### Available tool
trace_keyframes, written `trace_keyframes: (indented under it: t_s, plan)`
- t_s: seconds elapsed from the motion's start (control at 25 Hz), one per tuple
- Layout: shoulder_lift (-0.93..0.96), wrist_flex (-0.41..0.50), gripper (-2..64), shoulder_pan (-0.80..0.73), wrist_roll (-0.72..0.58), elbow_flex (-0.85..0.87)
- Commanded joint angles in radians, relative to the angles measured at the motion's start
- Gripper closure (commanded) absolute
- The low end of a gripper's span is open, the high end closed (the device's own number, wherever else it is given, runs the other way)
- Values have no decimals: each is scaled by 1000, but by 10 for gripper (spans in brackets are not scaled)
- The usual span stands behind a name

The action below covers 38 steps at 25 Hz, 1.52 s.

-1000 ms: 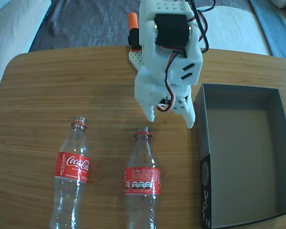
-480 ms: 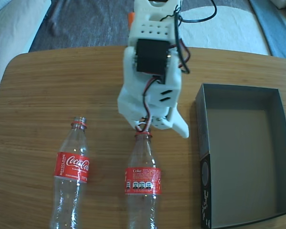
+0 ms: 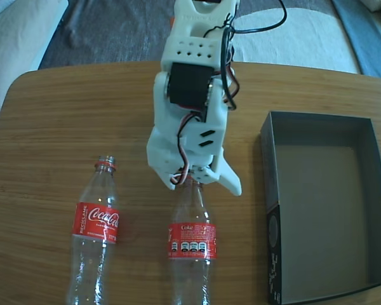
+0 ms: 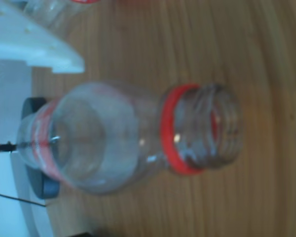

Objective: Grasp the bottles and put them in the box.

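Two clear Coca-Cola bottles lie on the wooden table [image 3: 63,121], necks pointing to the far edge. In the fixed view the left bottle [image 3: 96,222] lies alone. My white gripper [image 3: 201,185] stands open over the neck of the middle bottle [image 3: 190,244], one finger on each side. The wrist view shows that bottle [image 4: 113,143] close up, its red neck ring [image 4: 168,129] and open mouth to the right and a white finger [image 4: 39,47] at the upper left. The cardboard box [image 3: 270,190], dark grey inside, sits empty at the right.
The arm's body [image 3: 193,76] rises from the table's far middle, with black cables looping off it. A sliver of the other bottle [image 4: 49,12] shows at the wrist view's top. A pale cushion [image 3: 19,32] and a grey rug [image 3: 114,32] lie beyond the table.
The gripper has swung left, away from the box, and come down towards the near edge. It now straddles the middle bottle's neck. Bottles and box have not moved.
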Motion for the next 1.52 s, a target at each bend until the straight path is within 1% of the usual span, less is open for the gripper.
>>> trace_keyframes:
  t_s: [0.0,0.24,0.6,0.68,0.8,0.96,1.12,1.36,1.4,1.48]
  plan:
    - [8,-37,64,0,-5,12]
    - [8,-124,64,-8,-5,115]
    - [6,-140,65,-9,-5,172]
    - [-11,-175,65,-2,-8,173]
    - [-60,-239,65,18,-81,166]
    - [-98,-295,65,29,-107,160]
    - [-124,-318,66,54,-179,163]
    - [-133,-327,67,52,-172,173]
    - [-133,-327,72,49,-170,175]
    - [-133,-327,129,48,-169,175]
